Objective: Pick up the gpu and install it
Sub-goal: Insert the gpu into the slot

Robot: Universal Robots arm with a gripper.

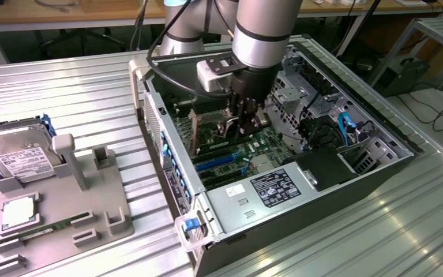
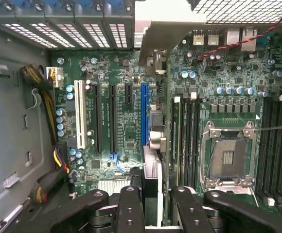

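Note:
My gripper (image 1: pixel 244 128) reaches down into the open computer case (image 1: pixel 383 130), over the green motherboard (image 1: pixel 264 144). In the wrist view the gripper (image 2: pixel 158 206) is shut on the gpu (image 2: pixel 152 170), which I see edge-on between the two black fingers (image 2: pixel 131 208). The card's pale metal bracket (image 2: pixel 167 24) points at the case's rear slot grilles (image 2: pixel 82 31). The card hangs above the board, next to the long blue slot (image 2: pixel 144 114) and roughly parallel to it. I cannot tell whether its lower edge touches any slot.
A grey fixture tray (image 1: pixel 90 202) on the metal table holds a silver hard drive (image 1: pixel 18 156), a processor chip (image 1: pixel 18 210) and a green memory stick (image 1: pixel 41 231). Inside the case are the power supply (image 1: pixel 279 187), the processor socket (image 2: pixel 226 155), yellow-black cables (image 2: pixel 46 107) and blue cables (image 1: pixel 345 124).

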